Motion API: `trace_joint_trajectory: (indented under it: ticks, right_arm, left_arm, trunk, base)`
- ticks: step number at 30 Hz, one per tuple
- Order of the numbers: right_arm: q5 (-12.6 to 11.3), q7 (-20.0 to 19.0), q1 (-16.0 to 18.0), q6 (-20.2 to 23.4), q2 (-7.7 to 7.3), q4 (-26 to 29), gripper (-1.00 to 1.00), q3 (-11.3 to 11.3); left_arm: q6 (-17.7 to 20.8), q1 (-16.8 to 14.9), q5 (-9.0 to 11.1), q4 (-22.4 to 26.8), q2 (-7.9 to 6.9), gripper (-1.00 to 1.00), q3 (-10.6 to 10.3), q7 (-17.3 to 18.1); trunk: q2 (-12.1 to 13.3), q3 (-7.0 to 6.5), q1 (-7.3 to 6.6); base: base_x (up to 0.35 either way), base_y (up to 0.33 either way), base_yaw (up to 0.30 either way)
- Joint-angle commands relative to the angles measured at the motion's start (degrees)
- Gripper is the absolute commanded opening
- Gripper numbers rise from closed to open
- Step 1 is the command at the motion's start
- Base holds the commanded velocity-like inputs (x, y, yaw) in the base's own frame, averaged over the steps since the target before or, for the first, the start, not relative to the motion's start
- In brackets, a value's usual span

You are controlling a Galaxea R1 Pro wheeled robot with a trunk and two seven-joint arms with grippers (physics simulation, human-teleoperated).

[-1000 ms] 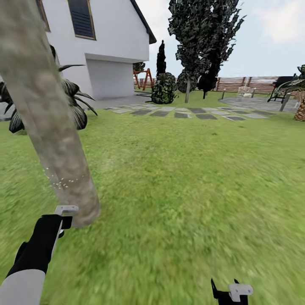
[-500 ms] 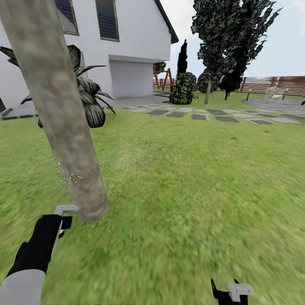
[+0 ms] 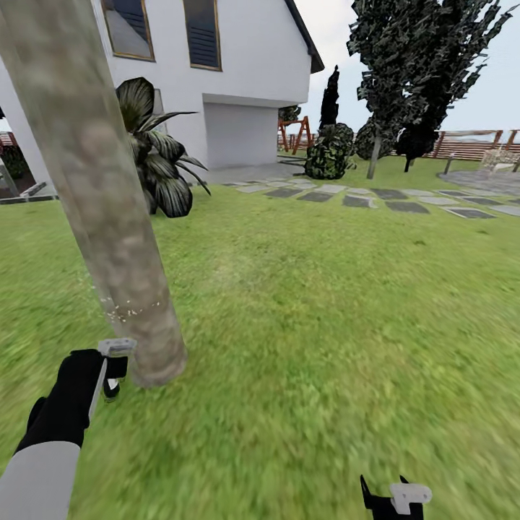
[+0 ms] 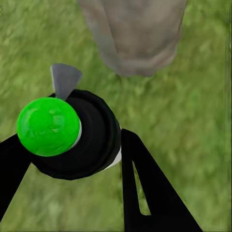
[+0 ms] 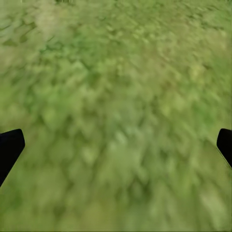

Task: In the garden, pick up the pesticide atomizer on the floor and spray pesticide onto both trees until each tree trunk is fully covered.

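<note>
A thick tree trunk (image 3: 108,217) of mottled grey-brown bark rises at the left of the head view, leaning slightly. A thin band of white pesticide specks (image 3: 126,312) clings to it low down. My left gripper (image 3: 112,365) hangs just beside the trunk's base, shut on the pesticide atomizer (image 4: 72,135), a black bottle with a bright green cap and a grey trigger. In the left wrist view the trunk's foot (image 4: 135,34) stands close ahead on the grass. My right gripper (image 3: 393,498) is open low over bare lawn, its fingertips (image 5: 9,147) far apart.
A white house (image 3: 238,65) with a garage door stands behind. A dark broad-leaved plant (image 3: 159,166) grows past the trunk. Grey stepping stones (image 3: 361,198), a round bush (image 3: 328,152), dark conifers (image 3: 404,65) and a brown slat fence (image 3: 469,144) lie far off. Open grass spreads right.
The whole picture has shifted right, so the camera has turned left around the trunk. My left gripper has risen slightly with the atomizer. The right gripper is unchanged.
</note>
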State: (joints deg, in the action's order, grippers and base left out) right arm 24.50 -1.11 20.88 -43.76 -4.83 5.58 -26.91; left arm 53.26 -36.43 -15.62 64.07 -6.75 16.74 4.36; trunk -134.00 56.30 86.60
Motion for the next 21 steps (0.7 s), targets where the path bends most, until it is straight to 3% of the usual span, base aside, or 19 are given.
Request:
trace_joint_trajectory:
  ticks: [1,5,7,9,11,13,17,19,21]
  right_arm:
    - [0.4,-0.1,0.0,-0.2,-0.03,0.0,1.0,-0.5]
    - [0.4,-0.1,0.0,-0.2,-0.08,0.0,1.0,-0.5]
    - [0.5,-0.1,0.0,-0.2,-0.09,0.0,1.0,-0.5]
    - [0.4,-0.1,0.0,-0.2,-0.09,0.0,1.0,-0.5]
    - [0.5,-0.1,0.0,-0.2,-0.09,0.0,1.0,-0.5]
    - [0.4,-0.1,0.0,-0.2,-0.06,0.0,1.0,-0.5]
    - [0.4,-0.1,0.0,-0.2,-0.03,0.0,1.0,-0.5]
    - [0.4,-0.1,0.1,-0.2,-0.01,0.0,1.0,-0.5]
    - [0.4,-0.1,0.0,-0.2,-0.01,0.0,1.0,-0.5]
  left_arm:
    - [1.1,-0.7,-0.5,0.3,-0.08,-1.0,0.1,0.5]
    - [4.0,-2.0,-0.7,1.2,-1.32,-1.0,0.1,0.6]
    - [4.3,-2.1,-0.6,1.2,-3.02,-1.0,0.1,0.6]
    - [4.5,-3.8,-0.4,1.1,-5.84,-1.0,0.1,2.2]
    - [4.7,-5.1,-0.4,0.7,-7.62,-1.0,0.2,4.6]
    - [5.0,-6.5,-0.5,0.3,-10.49,-1.0,0.2,9.7]
    - [5.2,-6.9,-0.6,0.2,-10.72,-1.0,-0.2,11.3]
    - [5.2,-6.6,-0.7,1.0,-10.64,-1.0,-2.5,11.5]
    - [5.2,-6.5,-0.6,1.1,-10.56,-1.0,-2.9,11.5]
  trunk:
    - [0.0,0.06,0.02]
    - [0.0,0.06,0.02]
    - [0.0,0.06,0.02]
    - [0.0,0.06,0.02]
    - [0.0,0.06,0.02]
    - [0.0,0.06,0.02]
    - [0.0,0.06,0.02]
    - [0.0,0.06,0.02]
    - [0.0,0.06,0.02]
  base:
    - [0.224,-0.101,0.0]
    - [0.062,-0.027,0.0]
    - [0.007,-0.003,0.0]
    - [0.001,0.0,0.0]
    - [0.0,0.0,0.0]
    - [0.0,0.0,0.011]
    - [0.0,0.0,0.195]
    - [0.0,0.0,0.274]
    - [0.0,-0.031,0.209]
